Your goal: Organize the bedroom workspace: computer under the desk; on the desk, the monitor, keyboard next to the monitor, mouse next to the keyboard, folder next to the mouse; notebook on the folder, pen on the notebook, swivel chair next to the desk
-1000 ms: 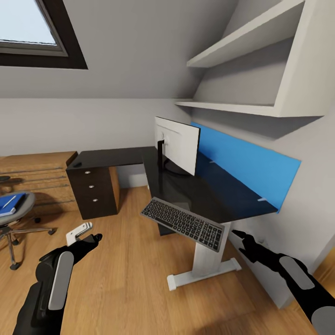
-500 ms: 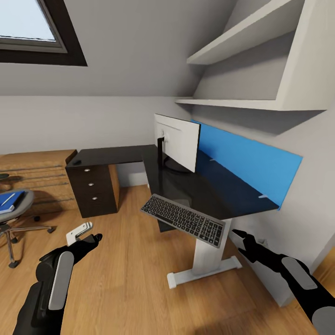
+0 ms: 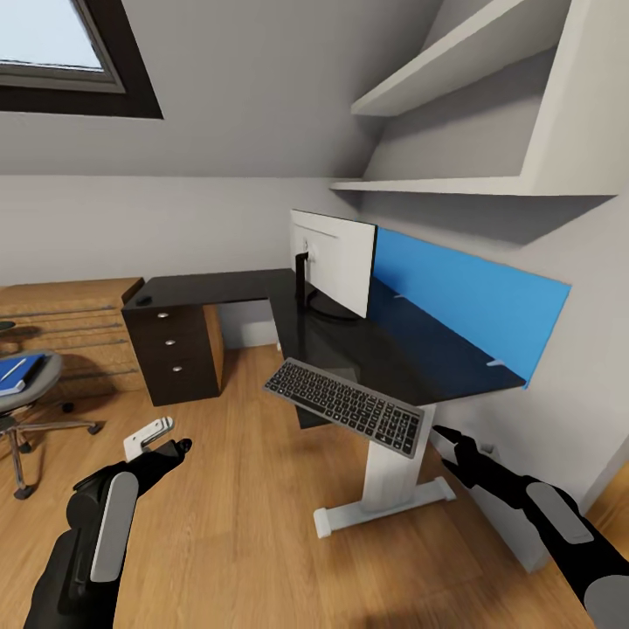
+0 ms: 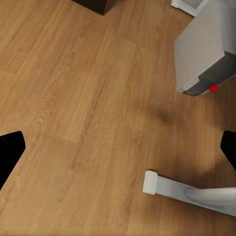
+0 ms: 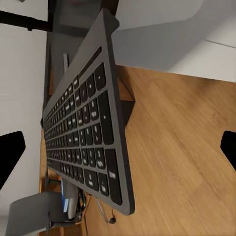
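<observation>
Tilting off the glossy black desk [image 3: 349, 345], flat keyboard [image 3: 345, 406]; both claws spread.

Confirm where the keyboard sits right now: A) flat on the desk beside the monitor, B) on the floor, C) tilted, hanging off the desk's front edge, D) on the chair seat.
C: the keyboard slants down past the front edge of the desk, away from the monitor.

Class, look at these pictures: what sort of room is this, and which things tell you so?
Probably an attic study corner: a skylight set in a sloped ceiling, a black desk carrying a monitor, and a keyboard.
</observation>
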Motion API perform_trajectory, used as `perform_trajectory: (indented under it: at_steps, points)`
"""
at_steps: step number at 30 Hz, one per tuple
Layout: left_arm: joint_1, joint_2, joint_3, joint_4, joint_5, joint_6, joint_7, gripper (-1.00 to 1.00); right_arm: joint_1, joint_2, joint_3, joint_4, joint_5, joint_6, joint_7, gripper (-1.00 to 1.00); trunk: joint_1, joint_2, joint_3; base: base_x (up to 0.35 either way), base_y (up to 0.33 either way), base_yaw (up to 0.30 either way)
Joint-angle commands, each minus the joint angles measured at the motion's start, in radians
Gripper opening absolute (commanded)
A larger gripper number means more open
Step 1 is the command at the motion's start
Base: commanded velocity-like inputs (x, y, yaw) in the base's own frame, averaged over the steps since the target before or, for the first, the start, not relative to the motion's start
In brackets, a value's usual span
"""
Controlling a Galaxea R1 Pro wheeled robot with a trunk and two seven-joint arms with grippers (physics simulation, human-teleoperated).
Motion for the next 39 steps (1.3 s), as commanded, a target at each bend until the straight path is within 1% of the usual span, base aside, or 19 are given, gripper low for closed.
perform_trajectory:
  at_steps: [1,9,19,27,30,39]
  points:
    - [-0.001,-0.001,0.001,-0.001,0.011,0.003,0.007,1.00,-0.001,-0.001,0.003,0.001,-0.003,0.001,0.004,1.00,0.000,-0.001,-0.001,0.000,0.000,0.000]
    - [-0.001,-0.001,0.000,-0.001,0.012,0.004,-0.003,1.00,-0.001,-0.001,0.003,0.000,-0.002,0.001,0.011,1.00,0.000,-0.001,-0.001,0.018,0.000,0.000]
    - [-0.001,-0.001,-0.001,-0.001,0.012,0.003,-0.005,1.00,-0.001,0.000,0.003,0.001,-0.002,0.001,0.012,1.00,0.000,-0.001,-0.001,0.222,0.000,0.000]
    - [-0.001,-0.001,-0.002,-0.001,0.012,0.003,-0.006,1.00,-0.002,0.001,0.003,0.003,0.000,0.001,0.012,1.00,0.000,-0.001,-0.001,0.113,0.000,0.000]
    - [-0.001,-0.001,-0.002,-0.001,0.012,0.005,-0.006,1.00,-0.002,0.006,0.004,0.003,0.001,0.001,0.012,1.00,0.000,-0.001,-0.001,0.162,0.000,0.000]
    - [-0.001,-0.001,-0.001,-0.001,0.012,0.007,-0.002,1.00,-0.002,0.011,0.005,0.004,0.004,0.001,0.012,1.00,0.000,-0.001,-0.001,0.030,0.000,0.000]
